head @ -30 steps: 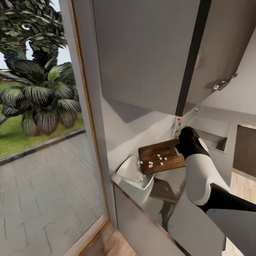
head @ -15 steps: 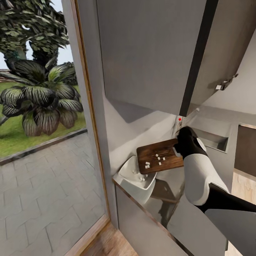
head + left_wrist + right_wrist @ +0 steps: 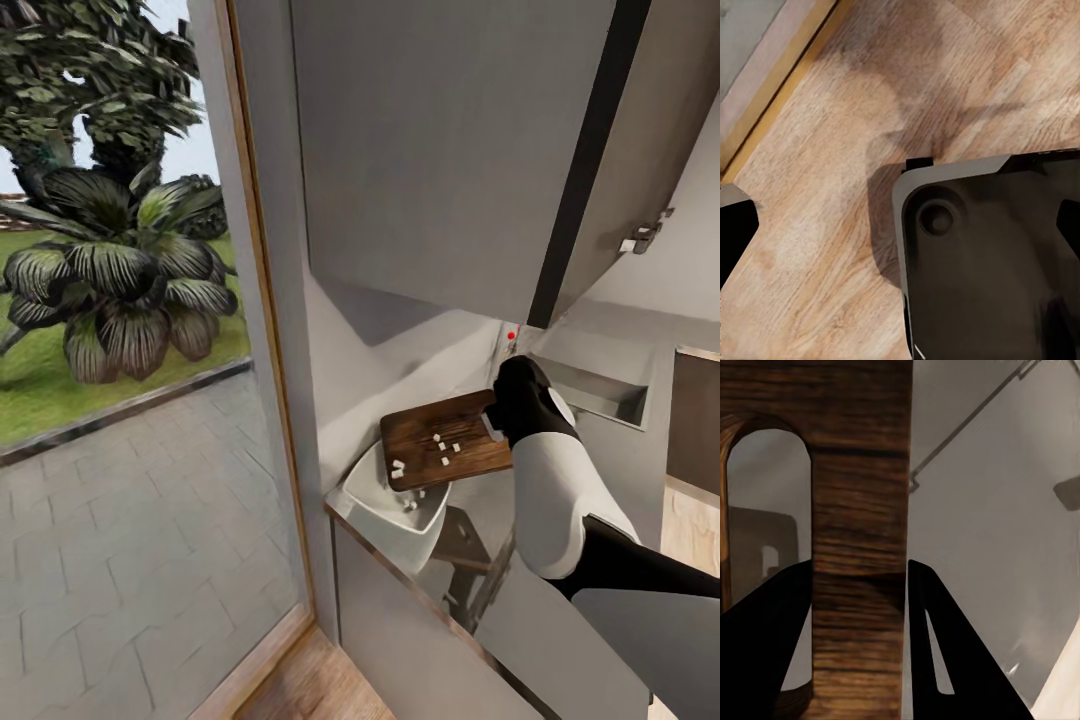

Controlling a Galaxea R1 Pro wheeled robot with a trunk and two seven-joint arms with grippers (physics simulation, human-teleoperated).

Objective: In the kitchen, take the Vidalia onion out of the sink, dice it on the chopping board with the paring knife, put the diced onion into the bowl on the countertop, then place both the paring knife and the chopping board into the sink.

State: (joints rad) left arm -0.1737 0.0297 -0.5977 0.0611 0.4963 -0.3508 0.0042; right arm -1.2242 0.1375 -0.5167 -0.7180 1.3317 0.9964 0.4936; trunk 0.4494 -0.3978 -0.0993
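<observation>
Tipping dice off board (image 3: 445, 450), mid-frame, into bowl (image 3: 395, 500) below; right gripper (image 3: 497, 425) pinched board's handle end. Left jaws: cannot tell. Next probably steeper tilt; cubes (image 3: 440, 445) remained.

No readable text from my seat, no labels, no brand marks, no numbers, no signs on anything I see

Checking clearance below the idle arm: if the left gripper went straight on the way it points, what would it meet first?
Probably the dark rounded base housing close beneath it, else the light wooden floor; depth is unclear.
</observation>
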